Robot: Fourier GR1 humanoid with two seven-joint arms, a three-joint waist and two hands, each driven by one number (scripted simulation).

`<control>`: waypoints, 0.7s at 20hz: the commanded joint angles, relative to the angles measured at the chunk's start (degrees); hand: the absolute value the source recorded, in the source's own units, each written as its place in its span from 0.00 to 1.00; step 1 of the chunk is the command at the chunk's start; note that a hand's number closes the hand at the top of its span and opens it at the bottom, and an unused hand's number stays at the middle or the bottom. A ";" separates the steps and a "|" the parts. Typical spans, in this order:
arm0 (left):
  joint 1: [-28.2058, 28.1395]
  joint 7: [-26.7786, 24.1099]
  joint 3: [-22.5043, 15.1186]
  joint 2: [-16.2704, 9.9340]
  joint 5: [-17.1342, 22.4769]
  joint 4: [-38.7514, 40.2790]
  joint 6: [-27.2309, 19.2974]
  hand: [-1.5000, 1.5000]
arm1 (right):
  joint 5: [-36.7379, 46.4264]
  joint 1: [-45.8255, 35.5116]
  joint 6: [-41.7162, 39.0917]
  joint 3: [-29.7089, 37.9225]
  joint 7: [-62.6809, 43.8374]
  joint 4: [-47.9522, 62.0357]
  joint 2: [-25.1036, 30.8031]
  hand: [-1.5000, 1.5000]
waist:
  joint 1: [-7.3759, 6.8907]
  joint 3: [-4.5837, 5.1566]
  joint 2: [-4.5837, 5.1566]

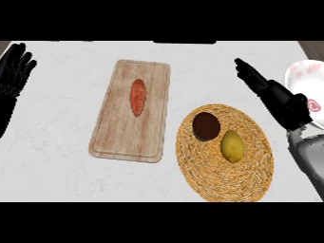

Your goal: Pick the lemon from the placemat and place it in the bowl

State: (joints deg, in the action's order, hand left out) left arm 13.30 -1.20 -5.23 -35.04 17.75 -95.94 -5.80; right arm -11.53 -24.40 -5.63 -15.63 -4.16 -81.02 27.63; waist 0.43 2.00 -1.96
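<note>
You have the lemon (232,146) lying free on the woven placemat (217,182), a dark brown object (205,126) close to it at 11 o'clock. The bowl (319,90) waits at 2 o'clock, partly behind your right hand (280,97), fingers straight and together, nothing gripped. Left hand (10,71) rests open at 9 o'clock, clear of the work.

bowl (317,90) cropped at right, partly behind right hand (280,99)

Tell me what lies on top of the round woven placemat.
On the placemat lie a yellow lemon and a dark brown round thing, close together. The weave under them is covered. Whether the two touch cannot be told.
</note>
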 commanded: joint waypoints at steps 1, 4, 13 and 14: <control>-0.53 -1.38 1.02 1.75 -1.01 1.91 -1.35 0.50 | -3.50 2.45 -3.46 3.77 4.64 -0.39 1.24 1.00 | 0.02 -2.02 1.96; -1.92 2.47 0.18 2.26 -5.30 2.62 -7.67 0.50 | -15.39 6.65 -10.22 9.82 14.05 0.99 -1.60 1.00 | 0.48 -2.38 2.21; -3.23 4.86 -4.21 7.67 -10.66 6.53 -13.38 0.50 | -13.67 16.05 -17.02 23.30 40.38 17.04 2.53 0.00 | 0.21 -2.24 2.44; -0.26 8.80 -3.26 6.82 -10.57 6.39 -13.97 0.50 | -10.94 18.40 -18.75 22.08 43.01 14.63 4.23 0.00 | 0.69 -2.20 2.20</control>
State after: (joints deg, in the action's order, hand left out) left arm 10.35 4.16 -7.32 -29.88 9.31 -90.75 -17.33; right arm -24.40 -10.24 -16.22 5.17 26.76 -68.56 29.38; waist 1.30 -0.25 0.40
